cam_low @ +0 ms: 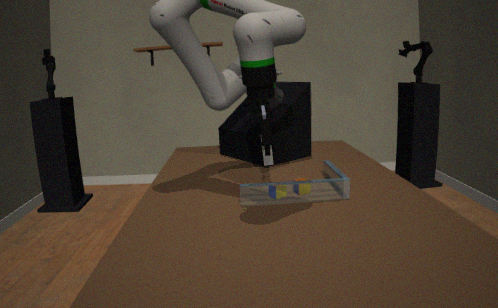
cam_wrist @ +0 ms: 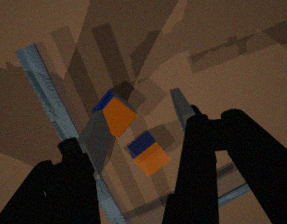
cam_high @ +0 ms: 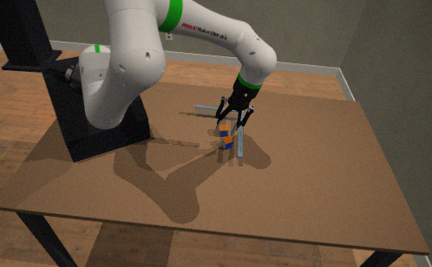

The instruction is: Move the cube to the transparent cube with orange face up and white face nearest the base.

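Two small cubes with orange tops and blue sides sit side by side on the brown table, one [cam_high: 224, 129] just behind the other [cam_high: 227, 142]. I cannot tell which is the solid cube and which the transparent one. They also show in the exterior view as a left cube [cam_low: 278, 191] and a right cube [cam_low: 302, 187], and in the wrist view as an upper cube [cam_wrist: 118, 115] and a lower cube [cam_wrist: 148, 153]. My gripper [cam_high: 230, 125] hovers above them, pointing down, with its fingers partly apart and nothing between them. It also shows in the exterior view [cam_low: 266, 158] and in the wrist view [cam_wrist: 137, 125].
A low, glassy, light-blue L-shaped wall [cam_high: 239, 141] stands right next to the cubes, and its other leg [cam_high: 206, 107] runs behind the gripper. In the exterior view the wall [cam_low: 296, 191] stands in front of the cubes. The robot's dark base [cam_high: 101, 126] stands at the table's left.
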Motion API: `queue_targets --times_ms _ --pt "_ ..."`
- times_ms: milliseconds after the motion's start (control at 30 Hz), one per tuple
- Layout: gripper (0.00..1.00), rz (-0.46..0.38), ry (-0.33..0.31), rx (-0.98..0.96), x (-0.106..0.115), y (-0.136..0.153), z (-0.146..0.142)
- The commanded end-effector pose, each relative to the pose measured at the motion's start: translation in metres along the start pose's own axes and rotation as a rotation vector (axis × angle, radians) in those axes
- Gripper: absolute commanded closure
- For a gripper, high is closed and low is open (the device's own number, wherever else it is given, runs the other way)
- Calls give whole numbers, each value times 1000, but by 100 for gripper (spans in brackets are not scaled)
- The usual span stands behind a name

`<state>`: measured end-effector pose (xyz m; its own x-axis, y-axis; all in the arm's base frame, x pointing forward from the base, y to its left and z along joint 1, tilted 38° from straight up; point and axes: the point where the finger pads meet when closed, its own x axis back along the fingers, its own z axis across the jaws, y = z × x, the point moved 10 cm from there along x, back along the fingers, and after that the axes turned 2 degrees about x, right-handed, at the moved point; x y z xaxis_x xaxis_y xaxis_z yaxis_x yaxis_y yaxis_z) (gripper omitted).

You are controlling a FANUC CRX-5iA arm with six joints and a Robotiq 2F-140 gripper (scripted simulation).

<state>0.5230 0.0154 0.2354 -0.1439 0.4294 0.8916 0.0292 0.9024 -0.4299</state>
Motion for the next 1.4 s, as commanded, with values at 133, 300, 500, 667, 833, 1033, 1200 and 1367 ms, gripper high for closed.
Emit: queue_targets --times_ms 133,300,500,667,833,1033,1200,1367 --pt "59 31 -40 -173 -10 13 1" --pt "59 41 -61 -253 -15 20 2" --pt "59 51 -104 -404 -24 34 5" --pt "59 51 -138 -518 -31 45 8" --pt "59 45 -163 -600 -36 54 10" --pt "59 34 -191 -693 -42 64 14" --pt "59 21 -213 -774 -47 74 17" --pt "59 6 -231 -842 -51 82 21"
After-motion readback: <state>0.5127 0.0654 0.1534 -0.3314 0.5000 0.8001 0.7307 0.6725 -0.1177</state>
